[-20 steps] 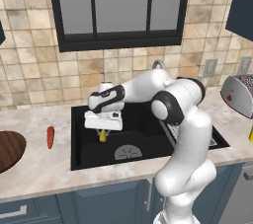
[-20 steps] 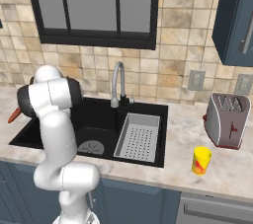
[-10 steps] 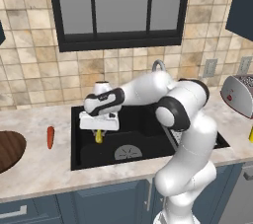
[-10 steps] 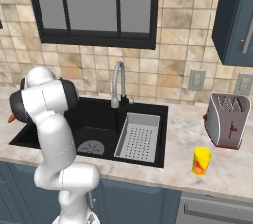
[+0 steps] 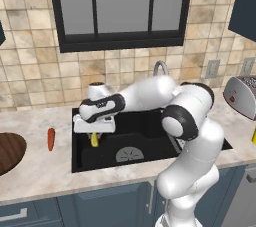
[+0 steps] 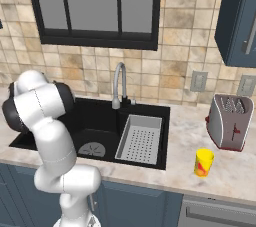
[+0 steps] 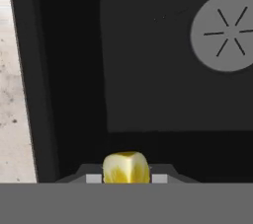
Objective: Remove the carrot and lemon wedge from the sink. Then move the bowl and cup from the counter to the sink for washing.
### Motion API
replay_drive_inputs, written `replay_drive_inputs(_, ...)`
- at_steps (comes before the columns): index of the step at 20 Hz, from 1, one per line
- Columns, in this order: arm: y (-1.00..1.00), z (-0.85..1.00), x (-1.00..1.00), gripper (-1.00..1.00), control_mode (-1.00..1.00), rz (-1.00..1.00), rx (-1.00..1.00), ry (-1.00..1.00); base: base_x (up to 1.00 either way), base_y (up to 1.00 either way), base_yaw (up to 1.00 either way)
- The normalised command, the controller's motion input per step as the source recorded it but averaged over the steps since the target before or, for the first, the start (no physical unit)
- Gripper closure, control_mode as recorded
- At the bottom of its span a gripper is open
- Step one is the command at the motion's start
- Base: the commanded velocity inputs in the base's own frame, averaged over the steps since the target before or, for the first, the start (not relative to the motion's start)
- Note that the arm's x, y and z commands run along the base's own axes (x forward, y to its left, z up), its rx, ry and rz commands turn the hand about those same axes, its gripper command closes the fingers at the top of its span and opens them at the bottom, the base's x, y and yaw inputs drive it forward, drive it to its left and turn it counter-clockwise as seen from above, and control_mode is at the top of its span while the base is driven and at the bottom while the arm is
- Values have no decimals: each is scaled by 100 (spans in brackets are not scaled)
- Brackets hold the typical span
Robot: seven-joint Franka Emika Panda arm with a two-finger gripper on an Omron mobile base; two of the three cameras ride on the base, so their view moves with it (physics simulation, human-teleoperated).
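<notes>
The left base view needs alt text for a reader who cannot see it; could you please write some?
The white arm's gripper holds the lemon wedge above the black sink near its left wall. The carrot lies on the counter beside the bowl.

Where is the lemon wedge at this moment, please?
The lemon wedge is held in the gripper over the sink's left end in the left base view, right of the carrot on the counter.
</notes>
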Motion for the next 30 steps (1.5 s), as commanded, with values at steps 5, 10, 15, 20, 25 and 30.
replay_drive_inputs(5, 30, 11, -18, 100, -100, 9, 0, -7, 0, 0, 0)
replay_drive_inputs(10, 32, 9, -14, 100, -100, 10, 0, -5, 0, 0, 0)
replay_drive_inputs(15, 34, 6, -13, 100, -100, 9, 0, -5, 0, 0, 0)
replay_drive_inputs(20, 35, 2, -8, 100, -100, 7, 0, -2, 0, 0, 0)
replay_drive_inputs(25, 35, 0, -7, 100, -100, 6, 0, -2, 0, 0, 0)
replay_drive_inputs(30, 35, 0, -8, 100, -100, 6, 0, -3, 0, 0, 0)
